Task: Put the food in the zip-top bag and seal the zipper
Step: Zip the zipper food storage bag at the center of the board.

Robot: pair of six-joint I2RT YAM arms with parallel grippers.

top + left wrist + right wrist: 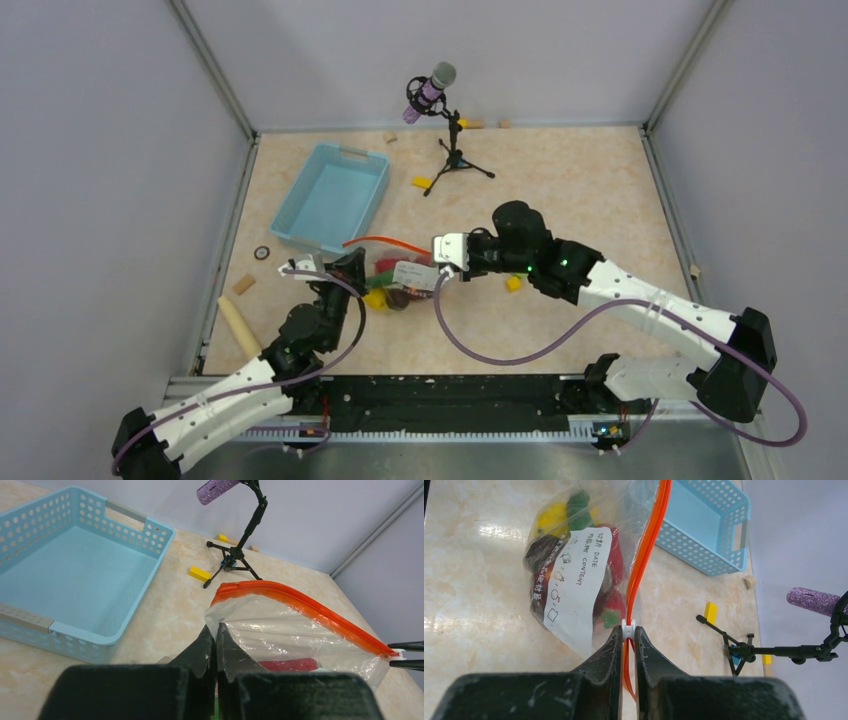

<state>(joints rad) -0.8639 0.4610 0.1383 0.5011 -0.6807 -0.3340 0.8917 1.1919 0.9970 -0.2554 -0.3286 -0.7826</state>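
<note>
Zip-top bag (280, 630), 1, food (551, 515) inside, left hand (216, 630) gripping it, right hand (628, 630) gripping zipper (646, 560)

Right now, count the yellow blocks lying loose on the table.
3: the front yellow block left of the microphone stand; the back yellow block behind it by the wall; the near yellow block beside the right arm. Arms may hide more.
</note>
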